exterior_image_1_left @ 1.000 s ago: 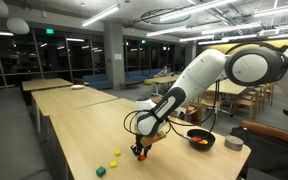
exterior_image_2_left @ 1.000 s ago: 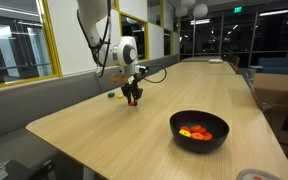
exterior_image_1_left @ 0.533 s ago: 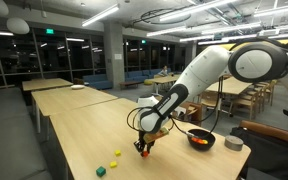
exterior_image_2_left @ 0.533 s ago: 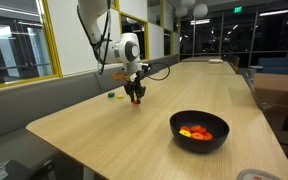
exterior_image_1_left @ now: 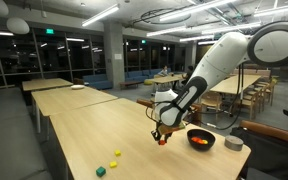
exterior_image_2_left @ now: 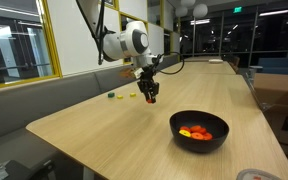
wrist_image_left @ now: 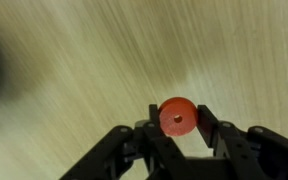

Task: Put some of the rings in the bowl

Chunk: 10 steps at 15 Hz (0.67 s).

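**Table** [exterior_image_1_left: 84,130]: The wooden surface lies below the gripper, with clear air between them. A piece dropped here would probably stay on the wide top.

**Arm** [exterior_image_1_left: 214,70]: It reaches out over the table. A fast swing toward the bowl could shake the load loose.

**Bowl** [exterior_image_2_left: 199,146]: The black bowl stands on the table, near the gripper but lower and off to one side in both exterior views. It already holds several orange and red rings [exterior_image_2_left: 196,131]. If the approach is too low, the fingers could hit the rim [exterior_image_1_left: 190,136] and push or tip the bowl.

**Gripper** [wrist_image_left: 179,122]: The jaws are clamped on a single red ring [wrist_image_left: 177,116], which sits between the fingertips, as the wrist view shows. In an exterior view the gripper [exterior_image_2_left: 150,97] hangs above the table, short of the bowl.

**Held ring:** Only its edges are pinched. The piece is small, round and smooth, so it may slip or twist out. If it is released before the gripper is over the bowl's opening, it will land on the table.

**Loose pieces** [exterior_image_1_left: 115,155]: These small coloured pieces lie on the table well behind the gripper, away from the bowl. They pose no hazard now.
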Motion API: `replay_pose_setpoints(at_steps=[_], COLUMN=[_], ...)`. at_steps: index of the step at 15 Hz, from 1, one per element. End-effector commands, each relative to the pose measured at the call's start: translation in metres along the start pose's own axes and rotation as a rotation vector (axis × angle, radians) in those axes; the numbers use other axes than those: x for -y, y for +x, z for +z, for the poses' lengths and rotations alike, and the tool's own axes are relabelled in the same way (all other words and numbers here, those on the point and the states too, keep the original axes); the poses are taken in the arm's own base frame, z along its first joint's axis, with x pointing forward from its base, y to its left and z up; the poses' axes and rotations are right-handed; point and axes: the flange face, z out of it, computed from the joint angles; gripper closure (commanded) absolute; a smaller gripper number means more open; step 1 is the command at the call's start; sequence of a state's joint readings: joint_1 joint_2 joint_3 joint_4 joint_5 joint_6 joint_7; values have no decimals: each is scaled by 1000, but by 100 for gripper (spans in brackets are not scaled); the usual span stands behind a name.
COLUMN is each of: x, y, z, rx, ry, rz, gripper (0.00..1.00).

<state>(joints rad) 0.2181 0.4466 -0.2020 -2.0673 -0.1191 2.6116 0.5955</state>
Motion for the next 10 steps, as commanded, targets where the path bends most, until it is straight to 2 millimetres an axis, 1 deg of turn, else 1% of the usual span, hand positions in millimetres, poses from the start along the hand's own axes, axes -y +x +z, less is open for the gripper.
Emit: replay_pose_setpoints(at_steps=[1, 3, 6, 10], x=[-48, -74, -106, -137], y=[-26, -36, -46, -52], z=[-22, -29, -39, -53], rx=[-54, -78, -121, -171], ry=[-30, -52, -84, -122], rz=[158, 241, 349, 466], gripper=[75, 75, 75, 75])
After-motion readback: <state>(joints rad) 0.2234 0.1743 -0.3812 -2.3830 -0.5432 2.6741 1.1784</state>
